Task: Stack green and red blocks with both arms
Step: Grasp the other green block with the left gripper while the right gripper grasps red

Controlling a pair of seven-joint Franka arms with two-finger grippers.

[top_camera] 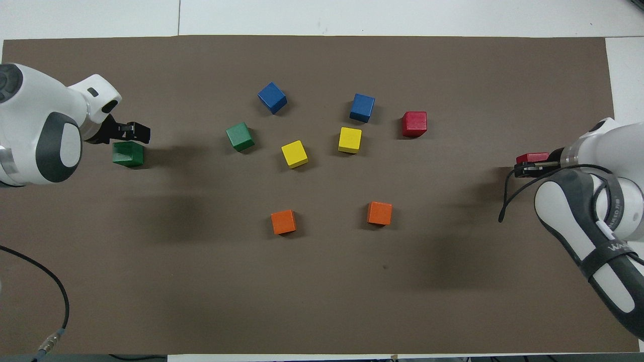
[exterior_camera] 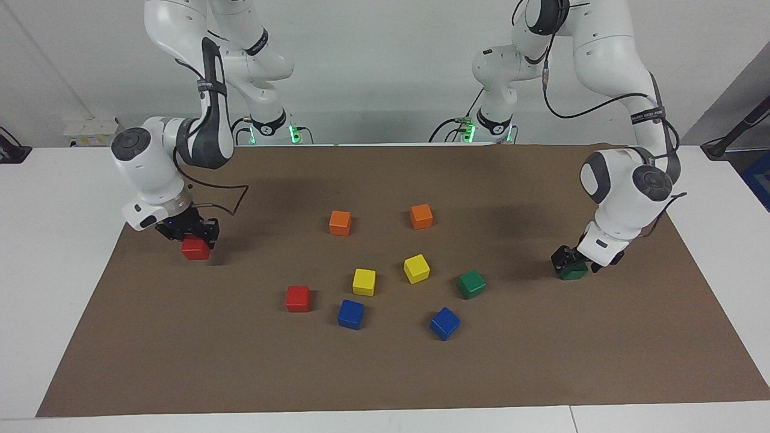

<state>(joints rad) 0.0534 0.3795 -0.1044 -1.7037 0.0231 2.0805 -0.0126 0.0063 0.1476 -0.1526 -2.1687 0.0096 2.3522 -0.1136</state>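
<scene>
Blue cubes [exterior_camera: 445,323] sit nearest cam; free red [exterior_camera: 298,298] at 7 o'clock of cluster, free green [exterior_camera: 471,284] at 4. R gripper [exterior_camera: 194,236] clamped on red cube [exterior_camera: 195,247], L gripper [exterior_camera: 572,263] open just above green cube [exterior_camera: 573,272], both above the mat at the arms' own table ends. Prob light, rigid, glossy = slippy; pinch flat opposite faces mid-height.

Here's the spread: a cluster of eight cubes [exterior_camera: 364,281] mid-bench [exterior_camera: 48,270]. One lone cube [exterior_camera: 195,248] is toward the right arm's end, held in the right end effector [exterior_camera: 191,233]; another lone cube [exterior_camera: 574,272] toward the left arm's end beneath the left end effector [exterior_camera: 571,260].
</scene>
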